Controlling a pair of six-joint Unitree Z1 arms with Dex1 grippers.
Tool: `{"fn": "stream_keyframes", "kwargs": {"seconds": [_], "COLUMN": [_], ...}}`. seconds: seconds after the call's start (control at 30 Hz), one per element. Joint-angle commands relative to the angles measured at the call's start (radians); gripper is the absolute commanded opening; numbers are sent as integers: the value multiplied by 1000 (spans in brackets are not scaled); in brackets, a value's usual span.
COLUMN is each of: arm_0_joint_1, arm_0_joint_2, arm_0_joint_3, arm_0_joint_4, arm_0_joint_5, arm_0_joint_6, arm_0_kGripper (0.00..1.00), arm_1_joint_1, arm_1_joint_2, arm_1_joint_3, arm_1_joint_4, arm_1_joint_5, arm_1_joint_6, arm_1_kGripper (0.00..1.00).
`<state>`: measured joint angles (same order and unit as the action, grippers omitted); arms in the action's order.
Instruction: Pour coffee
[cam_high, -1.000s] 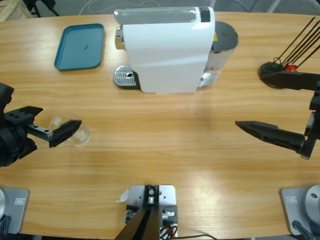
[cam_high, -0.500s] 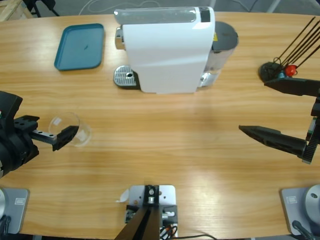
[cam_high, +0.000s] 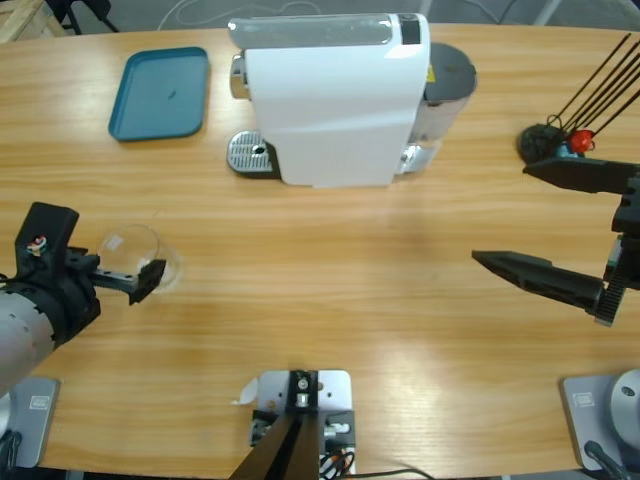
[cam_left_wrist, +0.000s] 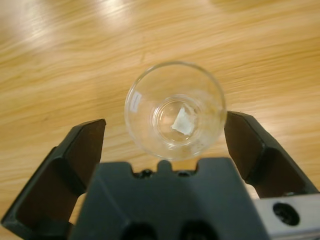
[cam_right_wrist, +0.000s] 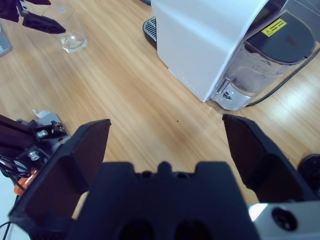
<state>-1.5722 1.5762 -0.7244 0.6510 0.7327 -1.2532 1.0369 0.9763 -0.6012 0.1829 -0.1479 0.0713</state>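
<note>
The glass (cam_left_wrist: 174, 110) is standing upright just ahead of the left end effector (cam_left_wrist: 165, 136), between its spread jaws; the right end effector (cam_right_wrist: 167, 142), also spread, is hanging well apart.

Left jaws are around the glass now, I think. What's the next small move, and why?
Probably close the left gripper on the glass tumbler. In the left wrist view the tumbler stands upright on the table between the open jaws, with a gap on each side, so nothing grips it yet. It looks nearly empty. The right gripper hangs open, away from it.
</note>
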Motion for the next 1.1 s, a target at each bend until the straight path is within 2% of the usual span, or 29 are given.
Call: {"fn": "stream_keyframes", "kwargs": {"seconds": [0.03,0.23,0.37,0.43,0.47,0.67,0.8,0.83,0.87,0.9,0.97,1.03,1.1], "arm_0_joint_1": [-8,-7,-6,-6,-6,-6,-5,-5,-5,-5,-5,2,23], "arm_0_joint_2": [102,107,109,111,111,94,75,73,74,74,67,51,10], "arm_0_joint_3": [20,25,30,30,30,46,78,82,85,89,88,88,105], "arm_0_joint_4": [4,2,-5,-19,-25,-33,-82,-104,-141,-186,-241,-271,-269], "arm_0_joint_5": [28,80,96,96,95,86,62,59,52,46,45,47,61], "arm_0_joint_6": [-107,-107,-107,-107,-107,-99,-45,-23,-2,31,107,194,254], "arm_0_kGripper": [1000,996,917,793,699,16,0,38,248,270,261,6,0], "arm_1_joint_1": [11,11,11,11,11,11,11,11,11,11,11,11,11], "arm_1_joint_2": [47,74,77,78,78,74,71,72,73,73,68,56,46], "arm_1_joint_3": [35,29,26,23,22,17,20,20,20,20,22,28,33], "arm_1_joint_4": [-10,-23,-23,-23,-22,-19,-18,-19,-20,-21,-22,-20,-18], "arm_1_joint_5": [8,8,8,8,8,7,5,4,2,2,2,1,-1], "arm_1_joint_6": [14,15,16,16,16,16,16,16,16,17,19,21,21], "arm_1_kGripper": [991,991,991,991,991,991,991,991,991,991,991,991,987]}}
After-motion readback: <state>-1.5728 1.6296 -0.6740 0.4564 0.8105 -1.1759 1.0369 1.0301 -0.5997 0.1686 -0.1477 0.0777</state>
